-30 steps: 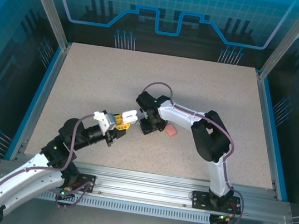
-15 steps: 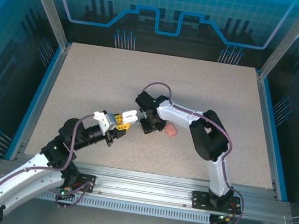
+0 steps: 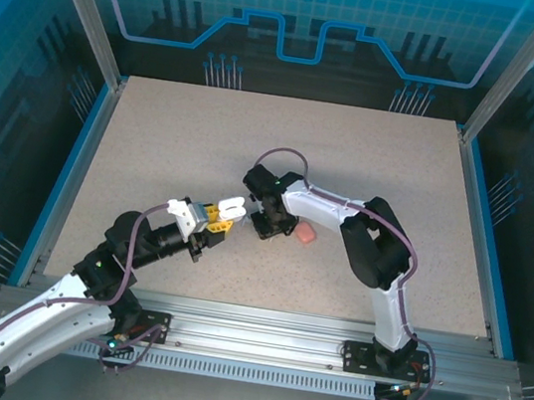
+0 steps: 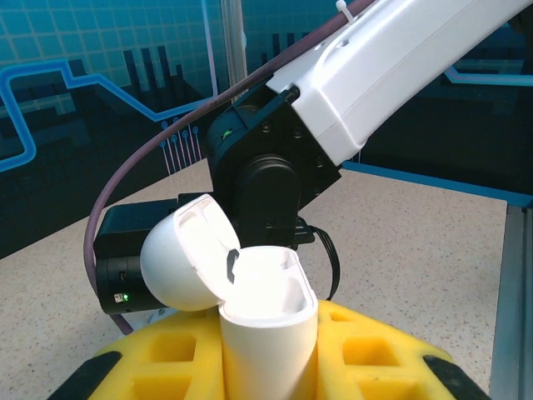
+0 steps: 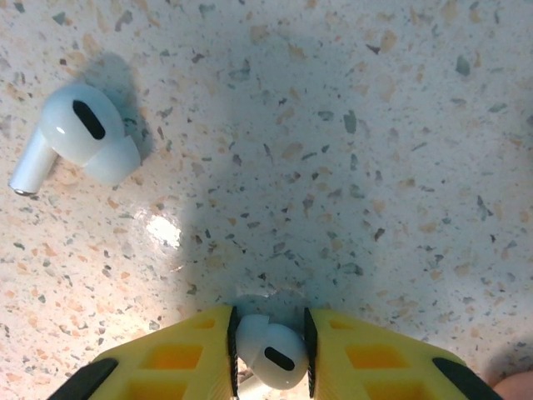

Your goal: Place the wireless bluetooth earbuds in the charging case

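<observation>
My left gripper [image 4: 266,358] is shut on a white charging case [image 4: 266,325], held upright with its lid [image 4: 183,262] swung open to the left; both wells look empty. The same case [image 3: 231,208] shows white at the left gripper's tip in the top view. My right gripper [image 5: 269,354] points down at the table and is shut on a white earbud [image 5: 271,352] between its yellow fingers [image 5: 175,362]. A second white earbud [image 5: 79,135] lies loose on the table, up and left of that gripper. The right gripper [image 3: 266,222] sits just right of the held case.
A salmon-pink piece [image 3: 304,234] lies on the speckled table [image 3: 374,156] beside the right wrist; its shape is too small to tell. The right arm's wrist [image 4: 266,179] looms close behind the open case. Blue-edged walls ring the table.
</observation>
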